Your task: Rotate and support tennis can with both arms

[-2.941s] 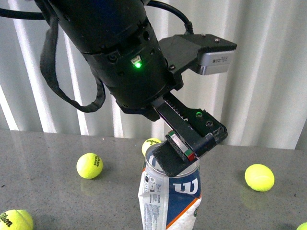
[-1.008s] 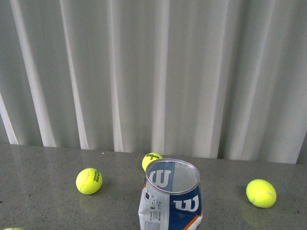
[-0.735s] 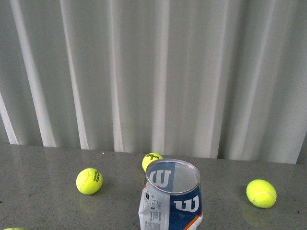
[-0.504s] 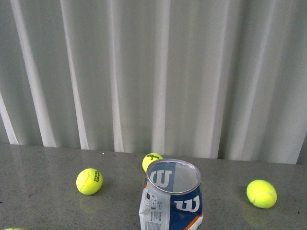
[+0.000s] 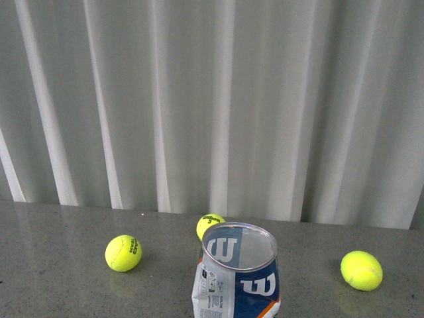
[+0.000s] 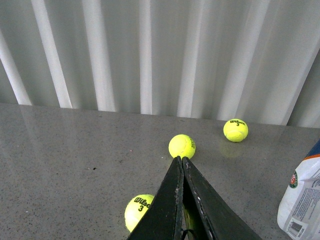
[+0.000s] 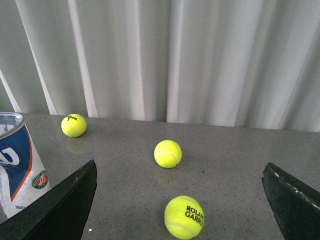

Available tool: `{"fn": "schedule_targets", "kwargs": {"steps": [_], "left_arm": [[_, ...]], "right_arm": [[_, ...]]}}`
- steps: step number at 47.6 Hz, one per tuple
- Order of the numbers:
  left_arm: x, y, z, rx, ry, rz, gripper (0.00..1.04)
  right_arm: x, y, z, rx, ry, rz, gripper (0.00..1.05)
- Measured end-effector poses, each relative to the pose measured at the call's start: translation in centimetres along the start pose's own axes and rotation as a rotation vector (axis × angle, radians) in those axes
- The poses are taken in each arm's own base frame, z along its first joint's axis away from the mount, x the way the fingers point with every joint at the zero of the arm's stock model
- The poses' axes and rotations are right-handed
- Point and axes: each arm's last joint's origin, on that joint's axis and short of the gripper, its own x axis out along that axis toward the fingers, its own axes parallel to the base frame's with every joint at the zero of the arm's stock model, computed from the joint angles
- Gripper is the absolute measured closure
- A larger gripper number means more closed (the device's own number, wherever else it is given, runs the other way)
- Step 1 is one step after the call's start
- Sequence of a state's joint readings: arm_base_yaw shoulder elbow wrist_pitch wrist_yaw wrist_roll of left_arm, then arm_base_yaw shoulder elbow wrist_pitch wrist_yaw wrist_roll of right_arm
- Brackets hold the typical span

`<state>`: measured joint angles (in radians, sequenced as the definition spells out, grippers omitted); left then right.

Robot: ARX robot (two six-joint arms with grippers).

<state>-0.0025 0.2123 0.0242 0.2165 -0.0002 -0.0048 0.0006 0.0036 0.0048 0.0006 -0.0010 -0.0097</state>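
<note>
Pale pleated curtains [image 5: 218, 99] hang behind a grey speckled tabletop [image 5: 59, 285] scattered with yellow tennis balls. The tennis can [image 5: 237, 275] stands upright near the front edge of the tabletop, about midway along it, open mouth up, its label crumpled at the lower part; one tennis ball [image 5: 210, 224] sits just behind it toward the back edge, another ball [image 5: 123, 253] lies off to the left side and a third [image 5: 362, 269] off to the right. A few seconds ago a black arm hung over the can with its fingers at the rim; now neither arm shows in the front view and nothing touches the can, which has kept its place and stance. The left gripper [image 6: 181, 210] has its fingers pressed together with nothing between them, aimed over the table with the can at the edge of its view. The right gripper [image 7: 180, 200] has its fingers spread wide and empty, the can likewise off to one side. In my judgement the can is released and unsupported, so either the rotation is finished or both arms must come back in.
</note>
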Motion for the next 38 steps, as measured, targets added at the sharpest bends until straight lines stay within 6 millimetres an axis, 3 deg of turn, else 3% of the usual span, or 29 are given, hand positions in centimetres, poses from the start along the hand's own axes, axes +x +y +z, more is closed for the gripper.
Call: {"fn": "schedule_targets", "kwargs": {"steps": [19,24,38], "left_arm": [[-1.4,0.0,-0.3,0.000,0.006,0.000,1.01],[-1.4,0.0,-0.3,0.000,0.007,0.000,0.82],[-1.4,0.0,-0.3,0.000,0.007,0.000,0.16]], "right_arm": [[0.0,0.0,0.0,0.000,0.000,0.000,0.07],[0.0,0.0,0.0,0.000,0.000,0.000,0.07],[0.0,0.0,0.0,0.000,0.000,0.000,0.07]]}}
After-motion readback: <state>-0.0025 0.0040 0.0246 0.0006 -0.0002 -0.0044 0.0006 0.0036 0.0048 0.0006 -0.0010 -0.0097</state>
